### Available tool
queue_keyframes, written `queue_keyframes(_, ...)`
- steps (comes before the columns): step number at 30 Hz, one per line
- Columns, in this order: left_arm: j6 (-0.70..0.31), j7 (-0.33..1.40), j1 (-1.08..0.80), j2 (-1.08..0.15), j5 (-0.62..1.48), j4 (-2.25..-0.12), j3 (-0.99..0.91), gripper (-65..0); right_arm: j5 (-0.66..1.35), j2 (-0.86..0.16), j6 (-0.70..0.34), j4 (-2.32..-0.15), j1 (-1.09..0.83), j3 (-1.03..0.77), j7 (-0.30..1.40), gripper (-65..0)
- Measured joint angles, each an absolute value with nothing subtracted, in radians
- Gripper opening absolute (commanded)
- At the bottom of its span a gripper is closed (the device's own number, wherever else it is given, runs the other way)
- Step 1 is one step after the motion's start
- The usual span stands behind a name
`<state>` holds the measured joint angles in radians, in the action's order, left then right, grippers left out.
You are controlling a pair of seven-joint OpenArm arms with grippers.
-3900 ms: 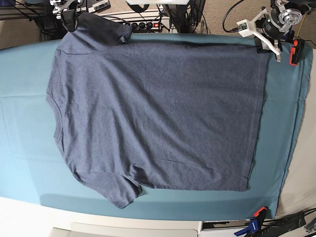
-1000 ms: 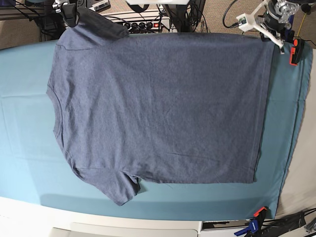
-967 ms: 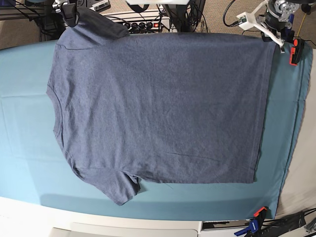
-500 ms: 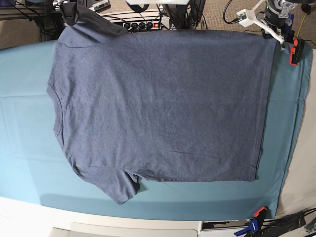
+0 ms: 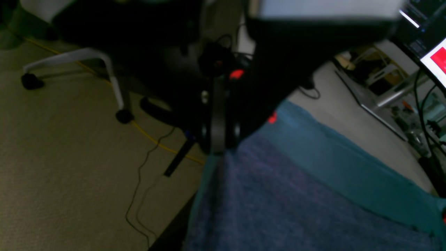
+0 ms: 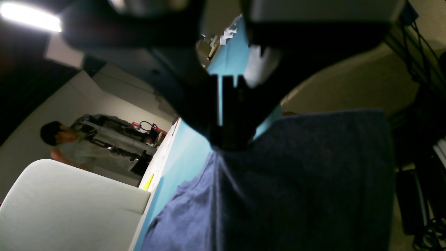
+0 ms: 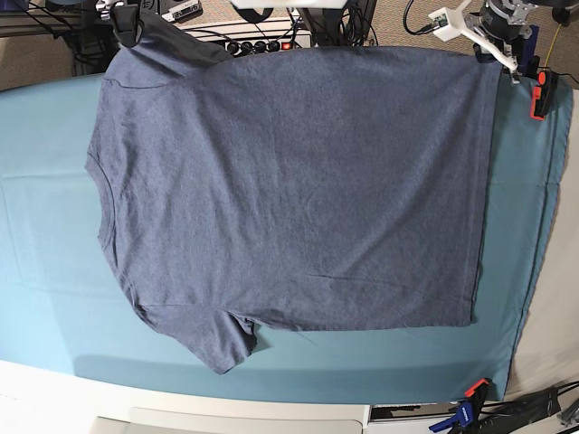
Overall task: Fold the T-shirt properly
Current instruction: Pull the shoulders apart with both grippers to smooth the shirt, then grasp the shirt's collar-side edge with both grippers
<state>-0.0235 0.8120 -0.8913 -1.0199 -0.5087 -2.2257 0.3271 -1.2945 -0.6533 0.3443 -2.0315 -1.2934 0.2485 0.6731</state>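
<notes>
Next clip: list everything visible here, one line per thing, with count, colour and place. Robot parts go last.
T-shirt: one, heathered navy blue, spread flat over most of the table, collar toward the base view's left, far edge lifted.
Table cloth: one, teal, covering the table under the shirt.
Clamps: one orange at the far right corner, one blue and orange at the near edge.
Power strip: one, white with black sockets and a red light, behind the table.
Office chair: one, dark with a pale base, on the carpet in the left wrist view.
Person: one, dark hair, in the background of the right wrist view.
Left tool: black, shut on the shirt's hem corner.
Right tool: black, shut on the shirt's sleeve.
</notes>
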Motion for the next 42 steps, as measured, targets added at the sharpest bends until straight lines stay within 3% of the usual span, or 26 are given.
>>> queue_keyframes(13,0.021,0.789,-0.886,-1.02,-0.576,-2.226,0.327,-65.0,-1.317,-0.653,0.344,-2.032,-1.291,0.249,0.665,-65.0)
queue_keyframes(20,0.02,0.777,-0.777,-1.02,-0.574,-2.225,0.326,-65.0,-1.277,-0.65,0.336,-2.035,-1.166,0.248,0.64,-65.0)
queue_keyframes(31,0.01,0.727,-0.602,-1.019,-0.477,-2.216,0.327,-65.0,-1.022,-0.646,0.147,-2.034,-0.904,0.249,0.551,-65.0)
queue_keyframes(35,0.01,0.695,-0.572,-1.019,-0.436,-2.167,0.327,-65.0,-0.903,-0.643,0.03,-2.033,-0.777,0.249,0.542,-65.0)
queue_keyframes(42,0.01,0.654,-0.508,-1.015,-0.4,-2.121,0.327,-65.0,-0.784,-0.575,-0.076,-2.033,-0.597,0.25,0.515,-65.0)
